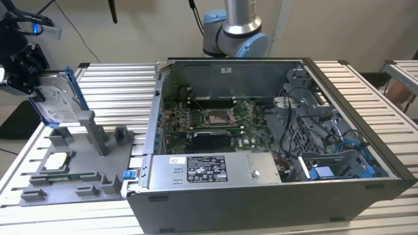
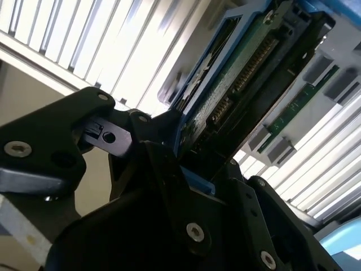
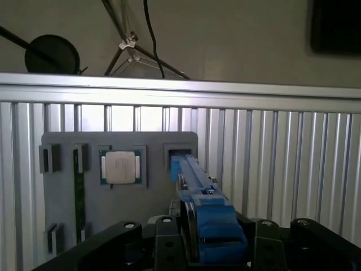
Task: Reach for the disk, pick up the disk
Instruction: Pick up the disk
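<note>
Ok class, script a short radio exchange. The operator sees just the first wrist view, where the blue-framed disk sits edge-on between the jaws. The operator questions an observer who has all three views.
Operator: How is the disk sitting? I only get its edge.
Observer: In the exterior view the disk is tilted over the grey tray, with its top leaning toward the exterior view's left.
Operator: What does its flat underside look like?
Observer: The second wrist view shows a green circuit board with a row of connector pins.
</note>
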Available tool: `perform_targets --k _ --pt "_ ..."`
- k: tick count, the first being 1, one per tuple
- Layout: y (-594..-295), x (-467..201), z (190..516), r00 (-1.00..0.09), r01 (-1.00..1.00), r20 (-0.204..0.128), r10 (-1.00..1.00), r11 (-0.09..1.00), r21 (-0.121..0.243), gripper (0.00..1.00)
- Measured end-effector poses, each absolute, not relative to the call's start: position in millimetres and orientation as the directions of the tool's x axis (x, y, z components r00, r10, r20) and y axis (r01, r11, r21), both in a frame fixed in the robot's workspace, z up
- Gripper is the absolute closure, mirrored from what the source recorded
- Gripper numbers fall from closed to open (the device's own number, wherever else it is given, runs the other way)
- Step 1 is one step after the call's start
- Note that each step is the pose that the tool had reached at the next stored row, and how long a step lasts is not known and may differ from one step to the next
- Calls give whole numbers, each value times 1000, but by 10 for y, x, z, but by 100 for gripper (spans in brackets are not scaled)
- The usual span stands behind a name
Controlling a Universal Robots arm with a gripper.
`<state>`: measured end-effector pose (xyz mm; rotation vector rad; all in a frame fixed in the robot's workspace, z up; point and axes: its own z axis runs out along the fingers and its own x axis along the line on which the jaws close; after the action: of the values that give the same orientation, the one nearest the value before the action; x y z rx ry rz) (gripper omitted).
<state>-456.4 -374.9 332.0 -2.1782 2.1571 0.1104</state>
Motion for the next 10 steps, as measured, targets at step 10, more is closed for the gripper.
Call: perform_targets --k 10 --pt "-3753 -4565 3479 10 -1000 -103 -995 -10 -3 100"
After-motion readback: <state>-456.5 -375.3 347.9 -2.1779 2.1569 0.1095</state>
